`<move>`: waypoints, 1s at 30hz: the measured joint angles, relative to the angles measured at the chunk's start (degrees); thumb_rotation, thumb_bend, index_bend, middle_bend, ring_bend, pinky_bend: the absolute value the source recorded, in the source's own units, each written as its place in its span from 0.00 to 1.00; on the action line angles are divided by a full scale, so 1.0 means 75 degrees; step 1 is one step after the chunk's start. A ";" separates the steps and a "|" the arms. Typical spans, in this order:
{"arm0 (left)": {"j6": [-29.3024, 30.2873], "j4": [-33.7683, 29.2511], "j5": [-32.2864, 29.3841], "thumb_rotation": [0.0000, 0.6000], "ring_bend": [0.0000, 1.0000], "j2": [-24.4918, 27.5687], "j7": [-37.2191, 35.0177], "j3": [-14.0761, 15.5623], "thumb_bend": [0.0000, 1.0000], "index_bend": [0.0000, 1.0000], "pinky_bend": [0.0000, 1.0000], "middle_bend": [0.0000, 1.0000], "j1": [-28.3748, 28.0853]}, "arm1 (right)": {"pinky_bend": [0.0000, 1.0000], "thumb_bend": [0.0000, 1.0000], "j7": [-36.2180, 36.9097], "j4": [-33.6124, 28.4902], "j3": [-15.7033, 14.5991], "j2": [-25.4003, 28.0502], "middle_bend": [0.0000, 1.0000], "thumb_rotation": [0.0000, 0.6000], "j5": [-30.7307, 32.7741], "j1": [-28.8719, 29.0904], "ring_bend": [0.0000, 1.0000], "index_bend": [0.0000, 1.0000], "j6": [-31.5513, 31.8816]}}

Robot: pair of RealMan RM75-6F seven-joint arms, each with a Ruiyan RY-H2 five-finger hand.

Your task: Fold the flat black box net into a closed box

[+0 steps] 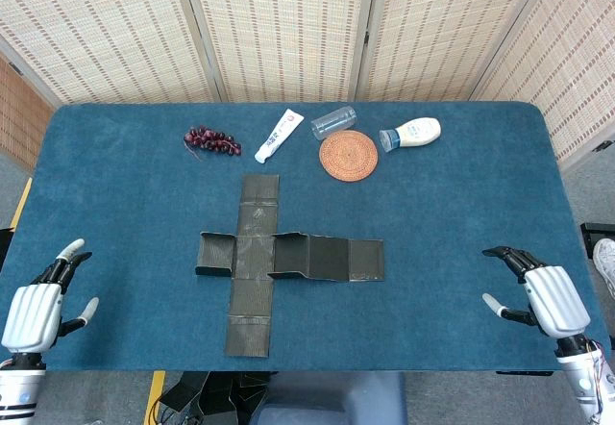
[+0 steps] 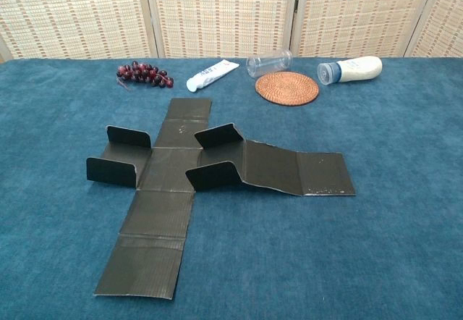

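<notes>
Centrally, black box net (image 1: 288,257) lay mostly flat on blue table (image 1: 461,194), side flaps raised, left hand (image 1: 43,305) and right hand (image 1: 543,295) waited apart, fingers spread, holding nothing.

A big blue table (image 1: 115,156) stands in front of woven screens (image 1: 288,21). Grey floor (image 1: 586,194) shows at the side.

My blue table (image 1: 115,185) carries the black box net (image 1: 288,257); beyond it lie grapes (image 1: 212,140), a tube (image 1: 279,136), a clear cup (image 1: 333,122), a woven coaster (image 1: 348,155) and a bottle (image 1: 411,135).
</notes>
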 measured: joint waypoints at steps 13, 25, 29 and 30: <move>0.0004 -0.0050 0.0151 1.00 0.25 0.0040 -0.0019 -0.0011 0.27 0.18 0.45 0.13 -0.0047 | 0.78 0.16 -0.0829 -0.0548 0.0066 0.0071 0.29 1.00 0.0309 0.0050 0.62 0.21 -0.0169; 0.0063 -0.0094 0.0476 1.00 0.25 0.0079 -0.0119 0.0073 0.27 0.18 0.43 0.13 -0.0075 | 0.91 0.01 -0.4379 -0.2757 0.0485 0.0162 0.19 1.00 0.2862 0.0909 0.79 0.03 -0.1761; 0.0059 -0.0090 0.0567 1.00 0.25 0.0105 -0.0154 0.0110 0.27 0.18 0.43 0.13 -0.0084 | 0.91 0.00 -0.5562 -0.3219 0.0672 -0.0181 0.17 1.00 0.4097 0.1452 0.79 0.03 -0.2102; 0.0062 -0.0093 0.0583 1.00 0.25 0.0115 -0.0163 0.0114 0.27 0.18 0.43 0.13 -0.0085 | 0.91 0.00 -0.5825 -0.3319 0.0731 -0.0326 0.17 1.00 0.4474 0.1643 0.79 0.03 -0.2194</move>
